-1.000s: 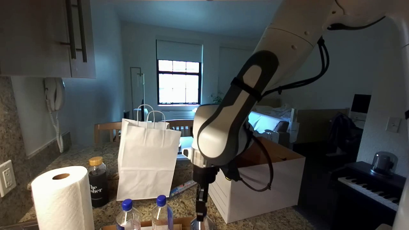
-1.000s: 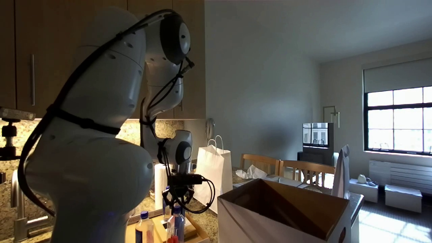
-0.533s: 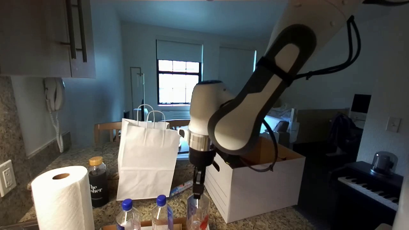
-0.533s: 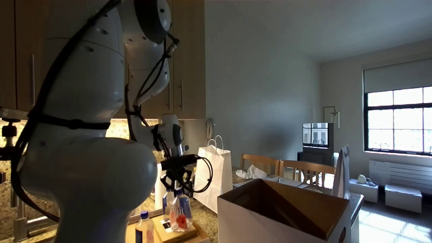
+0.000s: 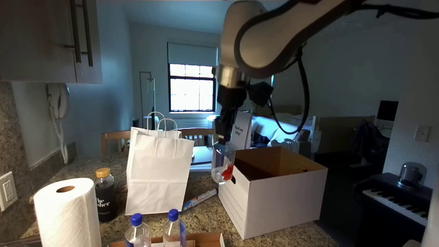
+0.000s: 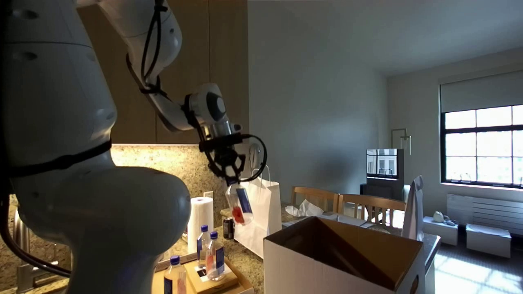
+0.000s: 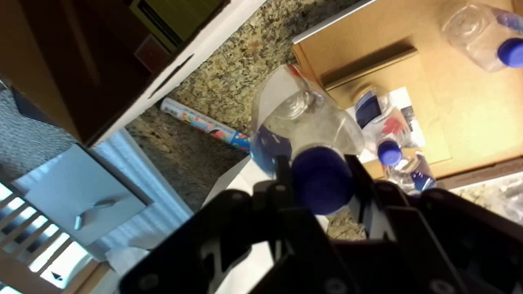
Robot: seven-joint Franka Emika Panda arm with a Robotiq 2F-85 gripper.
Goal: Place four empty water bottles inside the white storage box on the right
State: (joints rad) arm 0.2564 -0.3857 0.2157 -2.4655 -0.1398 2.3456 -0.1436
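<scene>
Jaws clamped on its blue cap [image 7: 322, 181], I hold one water bottle [image 6: 240, 204] tilted below my gripper [image 6: 233, 178], outside the white storage box [image 5: 284, 202]; three other bottles [image 6: 215, 259] stand apart from that box.

I count four water bottles [image 6: 215, 258] and, to match, four blue caps [image 7: 322, 181]; one white storage box [image 5: 284, 202], one cardboard tray [image 7: 486, 118], one white paper bag [image 5: 157, 178], one paper towel roll [image 5: 68, 212], one dark bottle with a wood-coloured lid [image 5: 104, 200], one patterned tube [image 5: 200, 200], one lettered sign [image 5: 241, 133], one wall telephone [image 5: 59, 101], one piano keyboard [image 5: 398, 202], two wooden chairs [image 6: 369, 199] that I can see, one robot arm [image 5: 274, 41] and just one gripper [image 6: 232, 177]
</scene>
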